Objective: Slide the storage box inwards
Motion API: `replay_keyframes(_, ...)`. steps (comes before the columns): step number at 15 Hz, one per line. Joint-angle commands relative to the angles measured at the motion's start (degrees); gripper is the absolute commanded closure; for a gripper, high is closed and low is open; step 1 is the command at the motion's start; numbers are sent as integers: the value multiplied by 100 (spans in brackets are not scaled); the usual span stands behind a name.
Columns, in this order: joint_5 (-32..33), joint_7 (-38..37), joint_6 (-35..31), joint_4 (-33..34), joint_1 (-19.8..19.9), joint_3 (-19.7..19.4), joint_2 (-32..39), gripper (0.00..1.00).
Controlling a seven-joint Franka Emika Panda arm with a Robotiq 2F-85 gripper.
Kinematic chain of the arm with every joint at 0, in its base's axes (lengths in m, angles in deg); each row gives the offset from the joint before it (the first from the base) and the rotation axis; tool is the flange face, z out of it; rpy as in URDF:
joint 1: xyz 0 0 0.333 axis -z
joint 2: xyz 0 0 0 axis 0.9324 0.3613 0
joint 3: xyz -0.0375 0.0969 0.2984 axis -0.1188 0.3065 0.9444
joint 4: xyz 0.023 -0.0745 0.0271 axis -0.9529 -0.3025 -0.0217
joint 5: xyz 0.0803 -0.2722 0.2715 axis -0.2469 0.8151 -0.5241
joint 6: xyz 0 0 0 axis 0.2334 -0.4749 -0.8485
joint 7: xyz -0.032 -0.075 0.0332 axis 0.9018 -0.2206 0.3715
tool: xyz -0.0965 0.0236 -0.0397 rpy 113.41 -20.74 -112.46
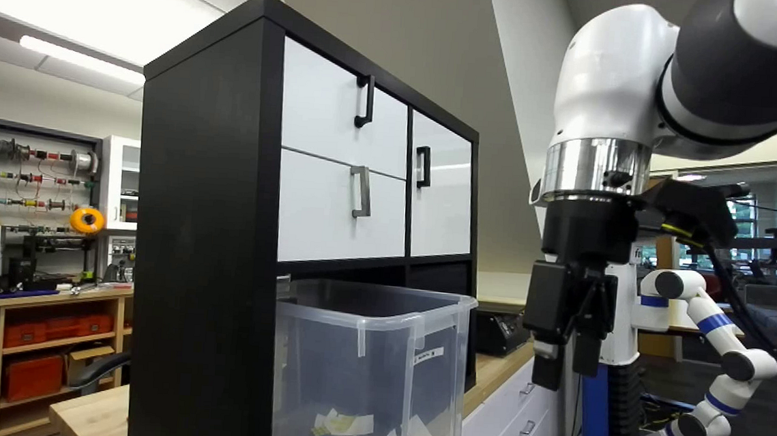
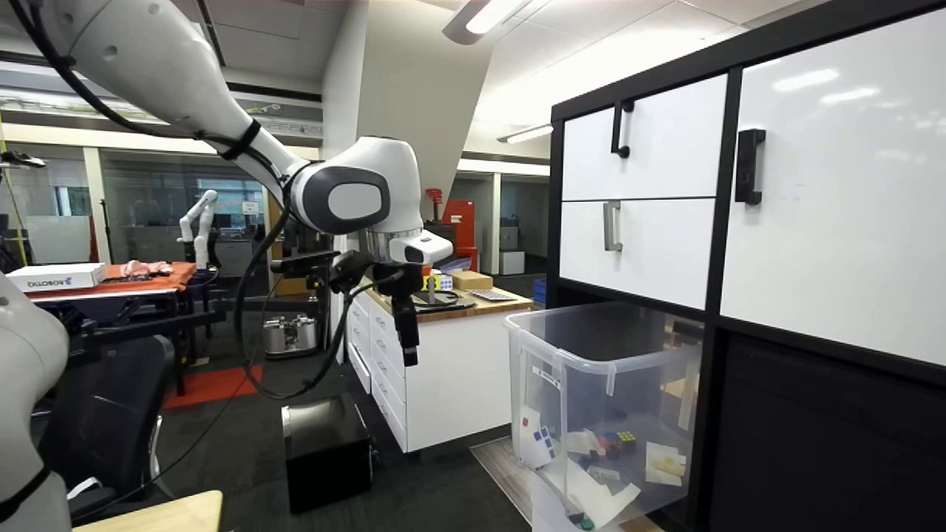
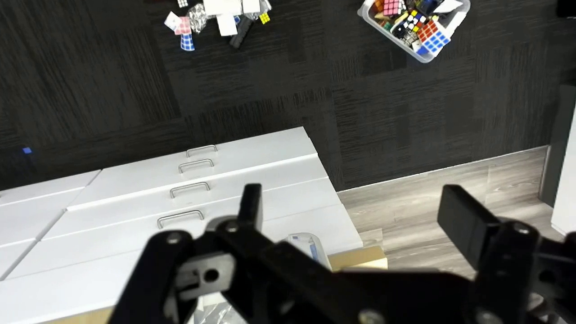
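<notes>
The storage box is a large translucent bin with a thick rim and small pale items and papers inside. It also shows in an exterior view. It stands upright in an opening of the black cabinet, below white drawers, with part of it sticking out past the cabinet front. My gripper hangs fingers down, apart from the box, out in front of the cabinet; it also shows in an exterior view. In the wrist view its fingers are wide apart with nothing between them. The storage box is not identifiable in the wrist view.
The black cabinet has white drawers with handles above the box. A white drawer unit with a wooden top stands nearby. In the wrist view a small clear bin of puzzle cubes and loose items lie on the dark floor.
</notes>
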Motion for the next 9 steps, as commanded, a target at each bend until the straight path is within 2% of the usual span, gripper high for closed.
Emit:
replay_keyframes(1,320,274,-783,-16,10,-77,438,0)
replay_keyframes(9,1179,669,-2255,142,201,-410,1241,0)
